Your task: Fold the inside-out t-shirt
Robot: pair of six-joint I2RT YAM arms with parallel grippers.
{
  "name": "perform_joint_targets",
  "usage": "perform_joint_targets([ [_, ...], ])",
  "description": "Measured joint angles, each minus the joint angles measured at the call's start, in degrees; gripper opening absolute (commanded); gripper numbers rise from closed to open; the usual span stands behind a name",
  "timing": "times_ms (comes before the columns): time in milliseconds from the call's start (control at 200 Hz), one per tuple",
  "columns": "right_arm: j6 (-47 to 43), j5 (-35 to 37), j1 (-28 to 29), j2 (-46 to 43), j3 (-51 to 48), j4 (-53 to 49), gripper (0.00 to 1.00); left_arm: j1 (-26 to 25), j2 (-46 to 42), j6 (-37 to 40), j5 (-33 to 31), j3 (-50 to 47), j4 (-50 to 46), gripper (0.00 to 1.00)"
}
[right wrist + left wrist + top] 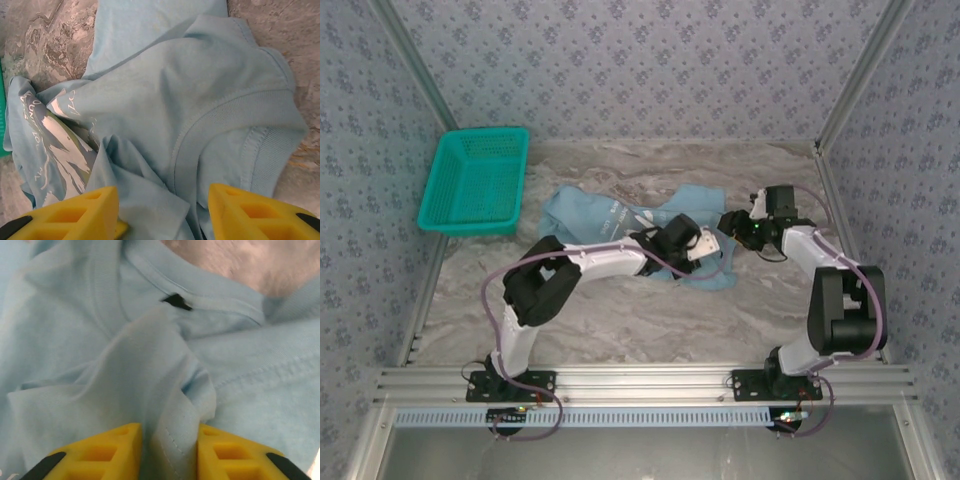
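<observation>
Left gripper [169, 452] was closing on a raised fold of the inside-out t-shirt [588, 215], crumpled on the marbled table [650, 320]; right gripper [162, 215] hung spread above it. A thin pinch there could slip, or drag several layers together.

one t-shirt [585, 215], one basket [475, 185], two hands [169, 452] [162, 212]

Bright diffuse light; soft shadows; left wrist view slightly blurred.

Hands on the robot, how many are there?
2. The left hand is closing on a fold of the blue t-shirt near its collar; the right hand is open over the shirt's right side.
</observation>
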Motion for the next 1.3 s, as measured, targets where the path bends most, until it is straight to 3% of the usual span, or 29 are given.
perform_joint_targets([
  [215, -1.97, 2.32, 0.0, -3.65, -1.01, -1.42, 0.52, 7.69, 0.02, -6.14, 12.74, 4.63, -3.76, 0.27],
  [355, -2.58, 3.17, 0.22, -3.65, -1.51, -1.81, 0.52, 11.72, 0.85, -9.55, 17.42, 7.76, -5.03, 0.28],
  [505, -3.45, 3.89, 1.18, -3.65, -1.97, -2.36, 0.53, 14.69, 1.97, -11.96, 19.76, 8.35, -6.36, 0.46],
  [620, -4.07, 3.87, 1.68, -3.65, -3.1, -2.93, 0.53, 14.82, 0.5, -11.8, 20.81, 5.35, -6.23, 0.56],
  [759, -4.72, 3.89, 1.38, -3.65, -4.26, -4.35, 0.53, 9.77, -6.62, -6.99, 16.15, -4.94, -5.84, 0.58],
  [899, -4.98, 3.37, 0.79, -3.65, -4.39, -4.39, 0.53, 1.38, -9.51, -1.03, 9.9, -8.33, -5.22, 0.54],
  [994, -4.98, 2.86, 0.35, -3.63, -4.39, -4.37, 0.53, -0.68, -8.44, 2.03, 7.04, -7.39, -5.25, 0.51],
  [1139, -4.98, 2.36, 0.26, -3.65, -4.39, -4.37, 0.54, -0.35, -3.23, 4.2, 3.1, -2.73, -4.98, 0.29],
  [1299, -5.01, 2.19, 0.26, -4.37, -4.85, -4.46, 0.54, 0.9, -1.92, 3.54, 3.67, -1.84, -4.83, 0.11],
])
